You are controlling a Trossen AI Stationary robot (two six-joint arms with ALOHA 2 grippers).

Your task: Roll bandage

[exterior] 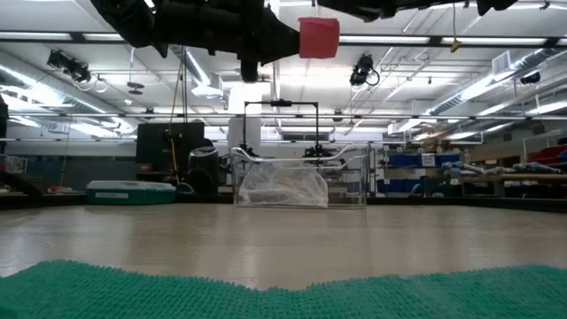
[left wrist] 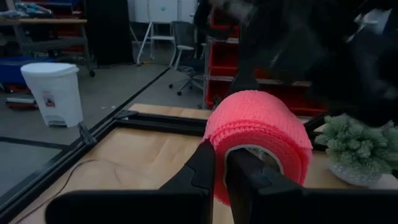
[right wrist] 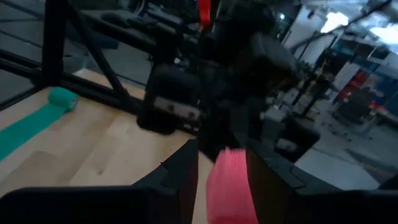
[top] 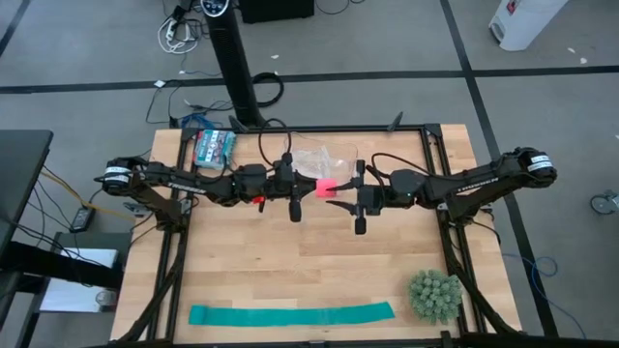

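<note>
The pink-red bandage (top: 326,188) is a compact roll with a hollow core, held in the air above the middle of the table between both grippers. It shows high in the low view (exterior: 319,37). My left gripper (top: 311,188) comes at it from the table's left and is shut on it (left wrist: 221,155). My right gripper (top: 340,190) comes from the table's right and is part open at it. My left gripper pinches the roll's wound wall (left wrist: 219,140) at its open end. One finger seems to be inside the hollow core (left wrist: 249,152) and one outside. The fingers come level from the table's left. The roll is lifted clear of the table. My right gripper has the bandage (right wrist: 227,180) between its two part-open fingers, coming level from the table's right. The pink fabric stands edge-on in the gap. Which part of the roll is between them, I cannot tell. The roll is clear of the table.
A teal-green strip (top: 290,314) lies flat along the table's near edge. A small green plant (top: 433,295) stands at the near right. A clear plastic bag (top: 324,159) and a teal box (top: 213,145) lie at the far side. Black frame rails border the table.
</note>
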